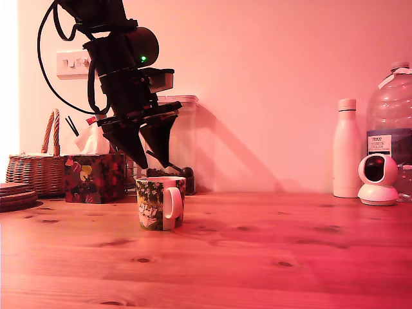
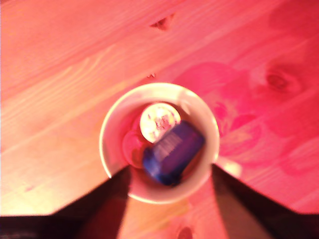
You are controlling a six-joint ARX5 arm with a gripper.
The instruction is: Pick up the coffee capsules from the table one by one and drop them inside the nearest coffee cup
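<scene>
Claw (image 1: 153,164): we hold it spread and empty directly above the coffee cup (image 1: 160,203), placed there, we judge, so the drop lands inside. Coffee capsule (image 2: 173,152): small, dark blue, rounded, lying tilted inside the cup beside a pale round one. Cup: green leaf print, white handle, standing on the surface (image 1: 270,257) toward its back edge.

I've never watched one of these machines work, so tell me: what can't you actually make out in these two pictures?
- Inside of the mug: hidden by its own wall in the exterior view.
- Blue capsule: blurred in the wrist view, so whether it is resting or falling is unclear.
- Items under the capsule: blurred and partly covered by it.
- Pincer: tips blurred in the wrist view.
- Big bottle: cut off at the exterior view's right edge.
</scene>
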